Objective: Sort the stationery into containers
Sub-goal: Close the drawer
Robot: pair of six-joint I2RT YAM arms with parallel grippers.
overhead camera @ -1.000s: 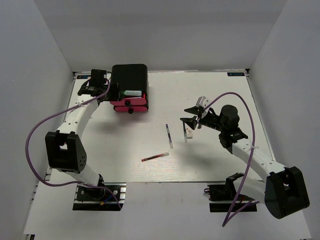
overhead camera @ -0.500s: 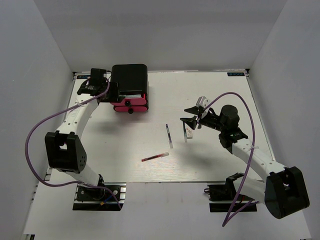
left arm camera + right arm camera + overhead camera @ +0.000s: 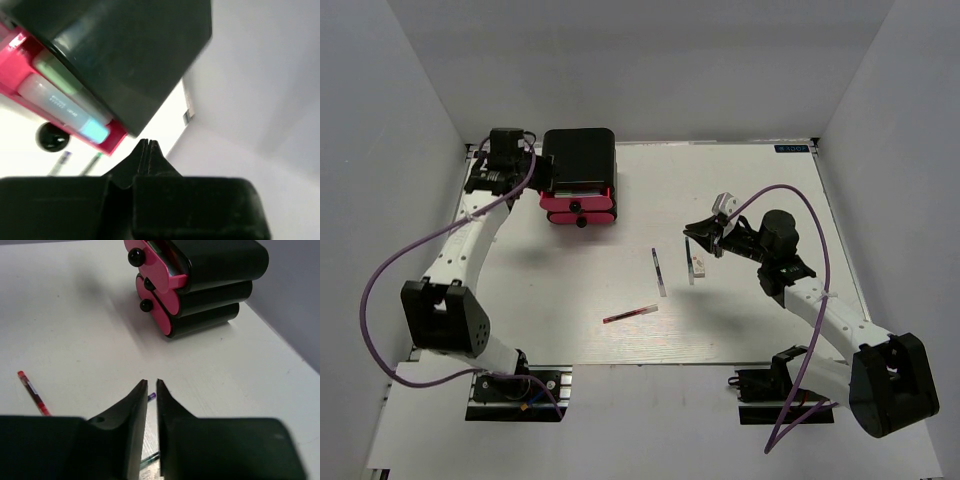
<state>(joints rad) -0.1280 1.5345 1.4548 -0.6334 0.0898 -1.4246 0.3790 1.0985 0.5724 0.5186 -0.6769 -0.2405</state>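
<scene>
Three drawers (image 3: 159, 296), one box (image 3: 578, 155), two markers (image 3: 56, 102), one red pen (image 3: 630, 314), two dark pens (image 3: 659, 272), one white block (image 3: 699, 266).

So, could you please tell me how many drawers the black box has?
3, stacked in the box: the top drawer, pulled partly out; the middle drawer and the bottom drawer below it, both pushed in.

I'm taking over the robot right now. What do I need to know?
Left gripper: shut, empty, beside the drawer box.
Right gripper: jaws almost together, nothing held, hovering near the white block.
Done: green marker and light-blue marker lie in the open top drawer.
Left: red pen, two dark pens and white block on the table.
</scene>
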